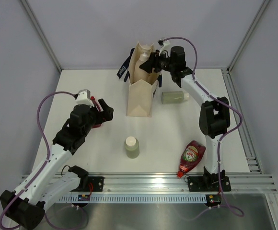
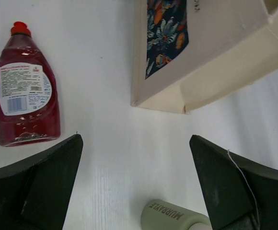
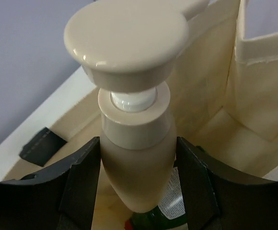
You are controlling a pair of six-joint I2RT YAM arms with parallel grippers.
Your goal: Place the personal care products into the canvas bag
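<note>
White bench, grey walls behind. Nearest: flat dark-red bottle, upright sage cylinder. Left gripper spread wide, empty, near second dark-red bottle. Further: canvas bag, lying sage cylinder just beside. Right gripper clamped on beige pump bottle at bag mouth, above green bottle already inside. Probably light, rigid, glossy; tapered body slip-prone, so hold just under collar.

The pump bottle hides most of the green bottle. The bottom edge crops the sage cylinder.
</note>
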